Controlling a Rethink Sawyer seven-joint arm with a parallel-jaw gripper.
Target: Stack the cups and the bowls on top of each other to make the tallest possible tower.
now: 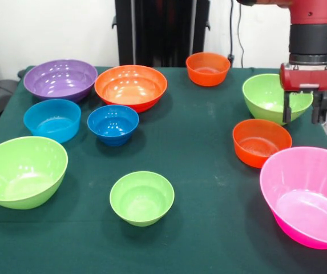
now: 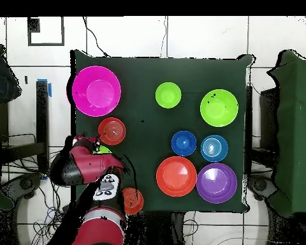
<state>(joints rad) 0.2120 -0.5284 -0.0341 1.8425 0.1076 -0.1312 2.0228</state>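
Several bowls stand apart on the green table; no tower shows. My gripper [image 1: 302, 112] is open, with its fingers either side of the right rim of a lime green bowl [image 1: 269, 96]. An orange bowl [image 1: 261, 141] and a large pink bowl [image 1: 309, 194] sit in front of that bowl. A small orange bowl [image 1: 208, 68] is behind it. To the left are a purple bowl [image 1: 60, 79], a large orange bowl [image 1: 130, 87], a light blue bowl [image 1: 52, 120], a footed dark blue bowl [image 1: 113, 124], a large lime bowl [image 1: 21, 171] and a small lime bowl [image 1: 141, 197].
In the overhead view the arm [image 2: 85, 167] covers most of the lime bowl under the gripper. The pink bowl [image 2: 96, 90] and an orange bowl [image 2: 111, 131] lie close beside it. The small orange bowl [image 2: 132, 200] sits at the table's edge by the robot's base.
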